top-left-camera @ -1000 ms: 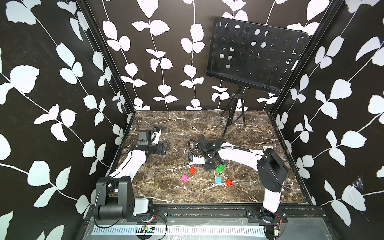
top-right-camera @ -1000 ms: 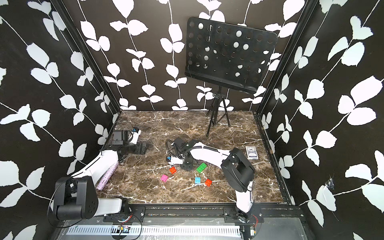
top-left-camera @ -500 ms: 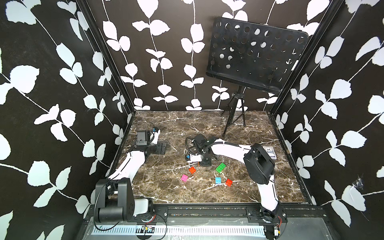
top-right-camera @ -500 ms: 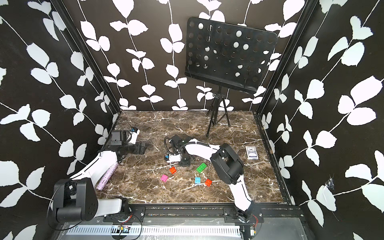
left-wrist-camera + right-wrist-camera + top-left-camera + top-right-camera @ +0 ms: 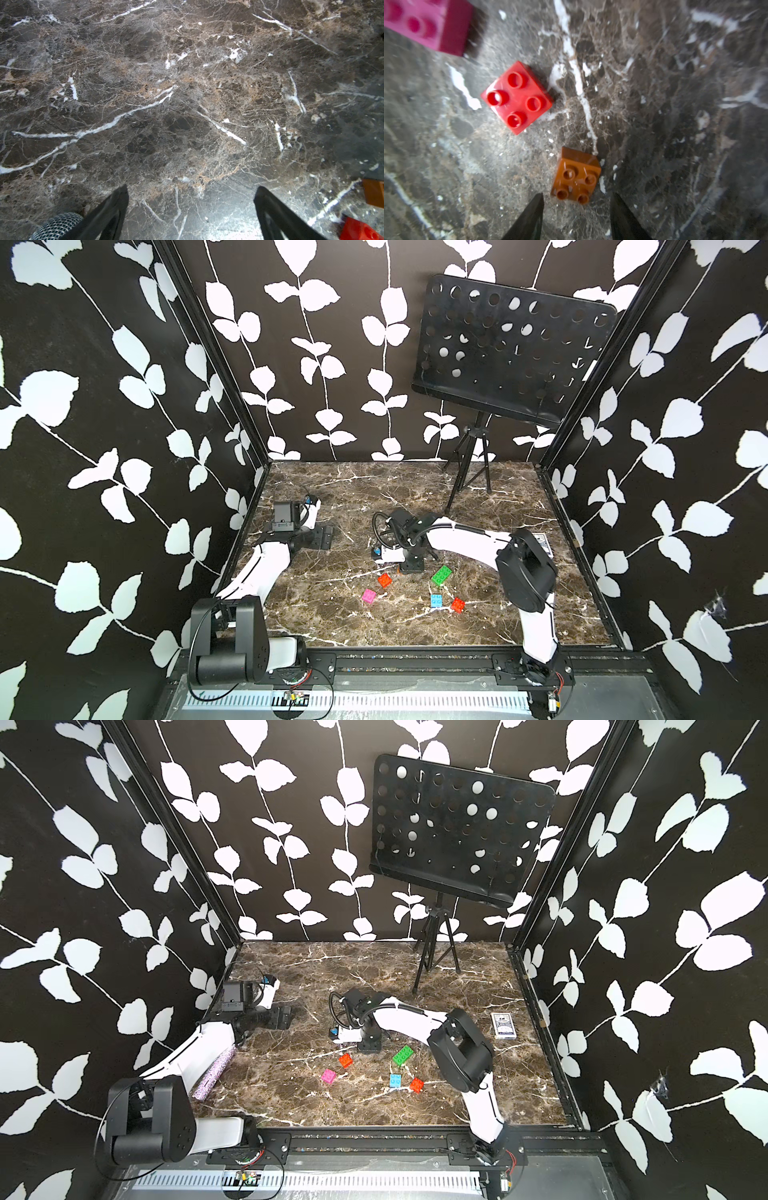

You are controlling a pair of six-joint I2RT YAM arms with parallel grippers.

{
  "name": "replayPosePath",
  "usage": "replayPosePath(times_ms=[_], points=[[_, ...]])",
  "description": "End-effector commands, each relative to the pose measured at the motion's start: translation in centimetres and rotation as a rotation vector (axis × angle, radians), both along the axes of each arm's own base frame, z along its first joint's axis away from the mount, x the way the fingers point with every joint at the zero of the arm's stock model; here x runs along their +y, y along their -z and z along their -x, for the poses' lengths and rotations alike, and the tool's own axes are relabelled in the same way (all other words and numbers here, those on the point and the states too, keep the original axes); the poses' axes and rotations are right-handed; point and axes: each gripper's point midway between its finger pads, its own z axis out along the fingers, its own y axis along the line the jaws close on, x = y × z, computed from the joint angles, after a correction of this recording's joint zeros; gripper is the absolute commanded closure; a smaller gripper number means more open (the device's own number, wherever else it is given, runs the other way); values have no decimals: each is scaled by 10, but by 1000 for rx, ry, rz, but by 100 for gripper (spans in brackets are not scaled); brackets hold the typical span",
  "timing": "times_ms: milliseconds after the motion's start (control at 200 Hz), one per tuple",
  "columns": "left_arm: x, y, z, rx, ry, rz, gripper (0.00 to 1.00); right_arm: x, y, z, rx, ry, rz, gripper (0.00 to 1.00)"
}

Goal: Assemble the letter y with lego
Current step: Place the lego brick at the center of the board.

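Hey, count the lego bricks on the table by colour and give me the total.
red bricks: 2
pink brick: 1
green brick: 1
light blue brick: 1
orange brick: 1
Total: 6

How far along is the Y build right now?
Nothing joined yet: pink brick, green brick, blue brick and both red bricks lie unstacked. In hand: open right gripper poised at the orange brick, not gripping. Left gripper open over bare marble. All stacking remains.

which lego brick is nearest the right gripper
The orange brick: it sits right at the right gripper's open fingertips, while the red brick lies farther off and the pink brick farther still.
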Motion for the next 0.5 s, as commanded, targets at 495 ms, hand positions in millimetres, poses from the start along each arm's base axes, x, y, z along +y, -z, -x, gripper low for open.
replayPosePath(times_ms=[495], points=[[5, -8, 2, -37, -1, -1, 3, 56, -4, 46, -40, -478, -183, 47]])
